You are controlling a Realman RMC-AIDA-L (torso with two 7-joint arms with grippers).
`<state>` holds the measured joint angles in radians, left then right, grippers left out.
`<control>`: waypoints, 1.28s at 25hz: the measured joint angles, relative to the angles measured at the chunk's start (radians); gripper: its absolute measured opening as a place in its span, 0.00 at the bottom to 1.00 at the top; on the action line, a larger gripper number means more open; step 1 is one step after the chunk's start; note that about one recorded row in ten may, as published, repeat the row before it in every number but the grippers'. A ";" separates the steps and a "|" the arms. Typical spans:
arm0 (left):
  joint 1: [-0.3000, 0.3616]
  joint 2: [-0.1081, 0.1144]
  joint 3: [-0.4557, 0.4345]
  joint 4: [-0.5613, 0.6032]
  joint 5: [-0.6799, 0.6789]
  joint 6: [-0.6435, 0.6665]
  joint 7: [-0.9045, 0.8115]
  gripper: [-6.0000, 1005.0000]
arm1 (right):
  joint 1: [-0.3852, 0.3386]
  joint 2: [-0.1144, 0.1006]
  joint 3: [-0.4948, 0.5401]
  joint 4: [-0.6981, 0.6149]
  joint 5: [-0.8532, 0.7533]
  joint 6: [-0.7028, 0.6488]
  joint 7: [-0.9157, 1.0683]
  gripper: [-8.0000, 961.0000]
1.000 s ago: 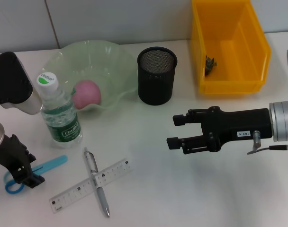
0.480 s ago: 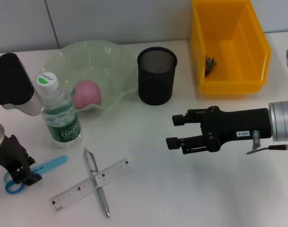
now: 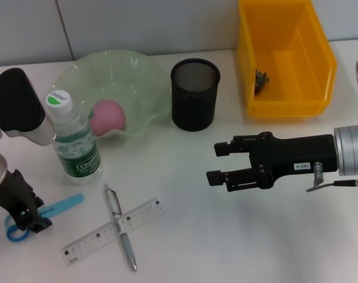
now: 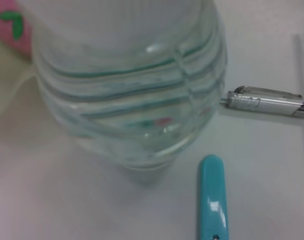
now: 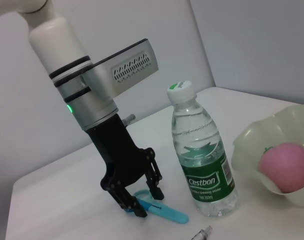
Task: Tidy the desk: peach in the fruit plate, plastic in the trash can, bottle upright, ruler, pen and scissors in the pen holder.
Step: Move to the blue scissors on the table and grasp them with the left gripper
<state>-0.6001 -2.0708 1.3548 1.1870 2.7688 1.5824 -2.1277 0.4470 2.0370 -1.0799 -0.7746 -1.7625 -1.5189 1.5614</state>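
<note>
Right wrist view: upright bottle (image 5: 203,160) reads "Cestbon"; left tool (image 5: 142,201) straddles scissors (image 5: 159,210), undetermined.

The bottle (image 3: 76,147) is clear shiny plastic, the pen holder (image 3: 194,94) is black wire mesh, the fruit plate (image 3: 141,76) looks like see-through green glass, the scissors (image 3: 60,207) have glossy blue handles, and the table (image 3: 226,236) is smooth and white.

Pink peach (image 3: 108,115) in green plate (image 3: 143,76), bottle (image 3: 74,141) upright; crossed ruler (image 3: 113,230) and pen (image 3: 120,234), blue scissors (image 3: 55,209) lower left.
</note>
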 joint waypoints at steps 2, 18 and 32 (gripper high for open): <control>-0.003 0.000 0.003 -0.006 0.006 -0.003 -0.002 0.41 | 0.001 0.000 0.000 0.000 0.000 0.000 0.000 0.81; -0.017 -0.002 0.020 -0.027 0.022 -0.015 -0.014 0.33 | 0.001 0.000 0.000 0.000 0.000 0.000 0.000 0.81; -0.022 0.000 0.045 -0.030 0.033 -0.013 -0.016 0.25 | 0.001 0.001 0.000 0.000 0.000 0.000 0.000 0.81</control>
<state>-0.6225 -2.0707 1.3999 1.1574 2.8014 1.5689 -2.1437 0.4479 2.0381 -1.0798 -0.7746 -1.7624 -1.5185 1.5616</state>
